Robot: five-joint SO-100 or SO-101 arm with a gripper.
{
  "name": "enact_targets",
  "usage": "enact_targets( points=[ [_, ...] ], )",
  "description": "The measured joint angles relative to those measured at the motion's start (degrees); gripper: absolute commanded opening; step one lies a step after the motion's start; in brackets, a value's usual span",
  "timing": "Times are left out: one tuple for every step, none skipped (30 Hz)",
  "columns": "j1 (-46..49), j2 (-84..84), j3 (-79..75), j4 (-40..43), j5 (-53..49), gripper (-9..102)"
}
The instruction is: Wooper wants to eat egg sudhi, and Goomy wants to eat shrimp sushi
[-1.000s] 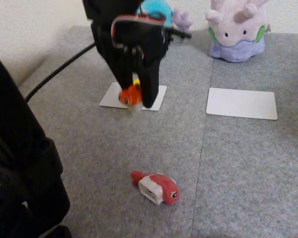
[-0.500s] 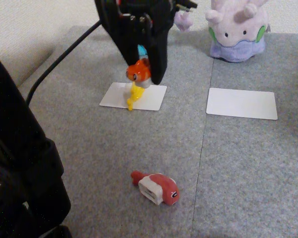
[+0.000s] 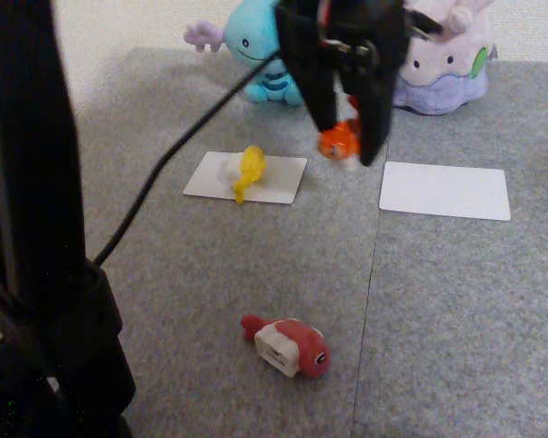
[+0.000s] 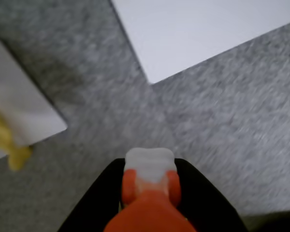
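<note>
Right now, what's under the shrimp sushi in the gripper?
Bare grey mat between the two white cards; shrimp sushi hangs clamped in the gripper. The patch directly below is hidden.

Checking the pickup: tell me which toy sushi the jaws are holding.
The orange shrimp sushi, lifted between the jaws; the yellow egg sushi lies on a white card, the red one on the mat.

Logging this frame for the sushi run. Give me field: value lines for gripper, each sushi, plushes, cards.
gripper: shut on shrimp sushi, held above the mat between the cards
egg sudhi: on left white card, in front of Wooper
right white card: bare, in front of Goomy
red sushi: on grey mat, near edge
</note>
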Motion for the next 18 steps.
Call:
enact_targets(
  points=[
    [0.3, -2.2, -3.2, 0.8, -0.6, 7],
    [0.4, -4.1, -6.2, 1.5, -1.2, 7],
    [0.5, -5.8, -8.9, 2.2, -1.8, 7],
    [0.6, -7.6, -11.7, 2.7, -2.5, 7],
    [0.6, -9.1, -14.6, 3.2, -3.3, 7],
    [0.6, -10.5, -17.1, 3.4, -4.2, 7],
    [0.6, -12.0, -19.4, 3.4, -5.2, 7],
    [0.6, -13.4, -21.7, 3.4, -6.2, 7],
    [0.6, -14.7, -23.5, 3.4, -7.4, 7],
    [0.6, -16.1, -25.0, 3.4, -8.4, 7],
    [0.6, -17.1, -26.4, 3.4, -9.6, 7],
    [0.7, -18.1, -27.4, 3.4, -10.8, 7],
    [0.9, -19.2, -28.3, 3.4, -11.9, 7],
    [1.1, -20.0, -29.2, 3.4, -12.7, 7],
    [1.3, -20.8, -29.6, 3.4, -13.8, 7],
    [1.6, -21.5, -30.1, 3.3, -14.9, 7],
    [1.8, -22.1, -30.3, 3.2, -16.0, 7],
    [1.9, -22.8, -30.4, 2.6, -17.0, 7]
  ],
)
